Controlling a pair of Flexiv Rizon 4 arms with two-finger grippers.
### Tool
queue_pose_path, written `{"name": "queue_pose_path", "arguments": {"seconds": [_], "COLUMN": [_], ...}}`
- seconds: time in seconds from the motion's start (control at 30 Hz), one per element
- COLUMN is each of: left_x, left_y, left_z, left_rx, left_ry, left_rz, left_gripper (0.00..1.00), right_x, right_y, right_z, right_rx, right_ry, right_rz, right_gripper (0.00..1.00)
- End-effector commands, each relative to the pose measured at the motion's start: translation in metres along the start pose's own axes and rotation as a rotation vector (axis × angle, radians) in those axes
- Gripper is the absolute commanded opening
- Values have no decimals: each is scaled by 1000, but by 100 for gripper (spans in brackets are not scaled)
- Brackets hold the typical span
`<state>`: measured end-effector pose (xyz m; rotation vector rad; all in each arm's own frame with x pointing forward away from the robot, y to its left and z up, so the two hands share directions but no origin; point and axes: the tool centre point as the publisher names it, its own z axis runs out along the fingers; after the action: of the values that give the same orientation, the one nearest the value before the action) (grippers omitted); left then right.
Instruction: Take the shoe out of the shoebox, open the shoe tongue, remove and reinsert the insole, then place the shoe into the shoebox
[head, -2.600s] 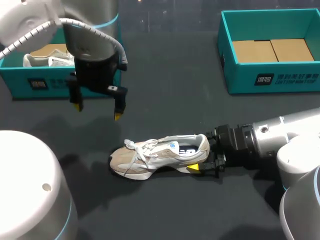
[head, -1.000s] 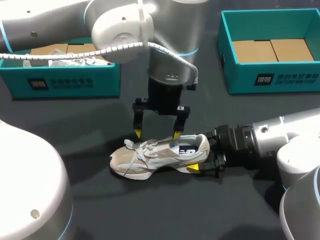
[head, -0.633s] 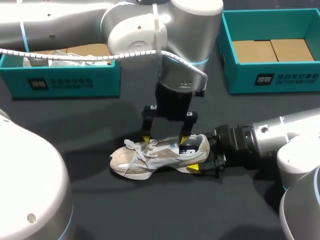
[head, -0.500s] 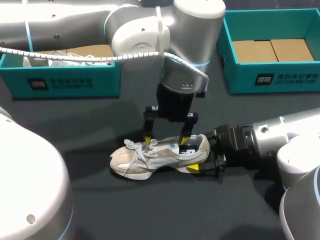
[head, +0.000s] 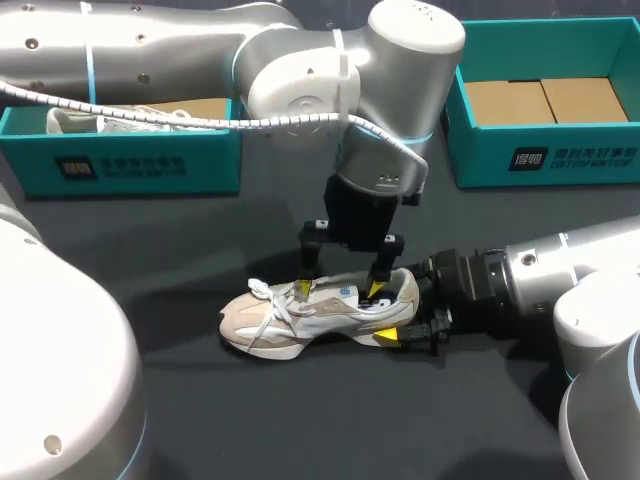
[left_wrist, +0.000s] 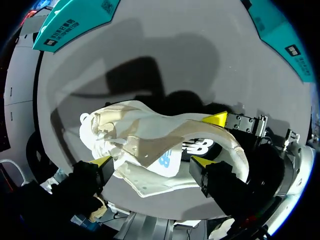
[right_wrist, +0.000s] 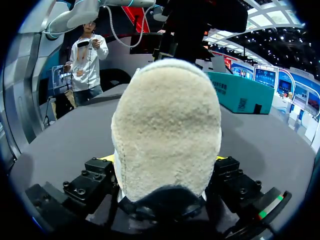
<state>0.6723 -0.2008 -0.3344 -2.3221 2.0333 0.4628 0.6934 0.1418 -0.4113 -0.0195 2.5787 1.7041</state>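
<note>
Left gripper (head: 339, 289) hangs open over the sneaker (head: 270, 322), straddling its tongue and collar; my right gripper (right_wrist: 164, 162), at three o'clock, clamps the heel.

The shoe (right_wrist: 167, 125) shows its fuzzy beige heel, wedged between the right gripper (right_wrist: 164, 159) fingers (just slivers of yellow tip peeking out each side). A teal shoebox (right_wrist: 235, 92) sits beyond it.
</note>
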Motion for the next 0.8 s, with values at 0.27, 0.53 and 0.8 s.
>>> {"name": "queue_pose_path", "arguments": {"seconds": [0.27, 0.53, 0.8], "left_x": [0, -10, -21], "left_y": [6, 3, -1], "left_z": [13, 16, 15], "left_rx": [-11, -19, -69], "left_ry": [-135, -183, -203], "left_rz": [-121, -155, -149], "left_gripper": [100, 100, 88], "right_x": [1, 1, 1], "right_y": [1, 1, 1], "right_z": [0, 0, 0], "right_rx": [6, 6, 6], "right_ry": [-1, -1, -1], "right_rz": [0, 0, 0], "right_gripper": [0, 0, 0]}}
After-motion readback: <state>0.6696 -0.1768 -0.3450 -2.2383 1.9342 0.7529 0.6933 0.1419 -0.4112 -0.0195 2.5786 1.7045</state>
